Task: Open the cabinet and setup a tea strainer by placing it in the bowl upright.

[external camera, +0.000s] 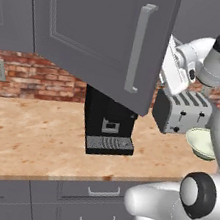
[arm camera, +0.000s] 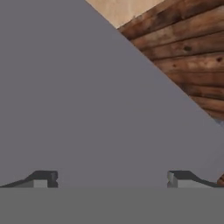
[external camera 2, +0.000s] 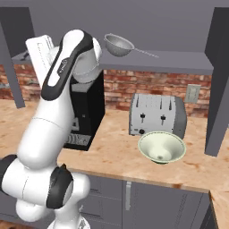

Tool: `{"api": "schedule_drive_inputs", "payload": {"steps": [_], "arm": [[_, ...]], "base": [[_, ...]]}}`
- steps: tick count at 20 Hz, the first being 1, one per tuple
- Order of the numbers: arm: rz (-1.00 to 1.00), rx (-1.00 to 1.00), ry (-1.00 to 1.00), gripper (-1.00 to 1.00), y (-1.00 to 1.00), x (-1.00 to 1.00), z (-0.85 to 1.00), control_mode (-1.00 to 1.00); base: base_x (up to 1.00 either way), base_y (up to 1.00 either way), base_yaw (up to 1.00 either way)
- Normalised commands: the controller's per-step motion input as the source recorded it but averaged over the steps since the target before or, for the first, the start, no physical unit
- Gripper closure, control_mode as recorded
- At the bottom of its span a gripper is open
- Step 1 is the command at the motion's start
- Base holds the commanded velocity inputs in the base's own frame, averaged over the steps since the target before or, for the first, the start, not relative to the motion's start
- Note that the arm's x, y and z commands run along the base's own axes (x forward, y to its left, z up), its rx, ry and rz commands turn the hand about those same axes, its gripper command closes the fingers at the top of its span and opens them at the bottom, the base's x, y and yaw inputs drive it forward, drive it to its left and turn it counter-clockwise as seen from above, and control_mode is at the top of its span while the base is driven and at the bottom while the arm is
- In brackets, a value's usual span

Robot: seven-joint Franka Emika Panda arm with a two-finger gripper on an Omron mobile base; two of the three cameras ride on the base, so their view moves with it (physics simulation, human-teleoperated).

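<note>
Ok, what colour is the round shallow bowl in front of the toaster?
Pale greenish-white, plain round shallow bowl, clearest in the right base view.

matt grey cabinet [external camera: 96, 23], metal mesh tea strainer [external camera 2: 118, 45], smooth glossy bowl [external camera 2: 162, 147]

Glossy white, rounded-link robot arm [external camera 2: 49, 129], smooth plastic-looking shells, no visible cables or screws. Joints are dark: black ring-shaped caps with light grey centres at the fat lower elbow [external camera: 198, 195], black band running along the upper link [external camera 2: 67, 56]. White boxy hand section [external camera: 175, 72] with a small dark round detail on its side. Pincer [arm camera: 111, 179]: two small dark-topped, grey-faced fingertips [arm camera: 43, 178].
</note>
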Motion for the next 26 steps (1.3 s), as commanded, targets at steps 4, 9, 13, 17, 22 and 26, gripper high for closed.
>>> {"api": "schedule_drive_inputs", "payload": {"steps": [4, 9, 13, 17, 22, 26], "arm": [[0.18, 0.00, 0.00, -1.00, 0.56, 0.00, -0.18, -1.00], [0.09, 0.00, 0.00, -1.00, 0.86, -0.02, -0.18, -1.00], [-0.01, 0.00, -0.03, -1.00, 0.99, -0.13, -0.05, -1.00], [-0.14, 0.00, -0.02, -1.00, 0.94, -0.04, 0.00, -1.00], [-0.32, 0.00, 0.00, -1.00, 0.82, 0.00, 0.00, -1.00], [-0.32, 0.00, 0.00, -1.00, 0.73, 0.00, 0.00, -1.00]], "base": [[0.00, 0.00, 0.00], [0.00, 0.00, 0.00], [0.00, 0.00, 0.00], [0.00, 0.00, 0.00], [0.00, 0.00, 0.00], [0.00, 0.00, 0.00]]}}
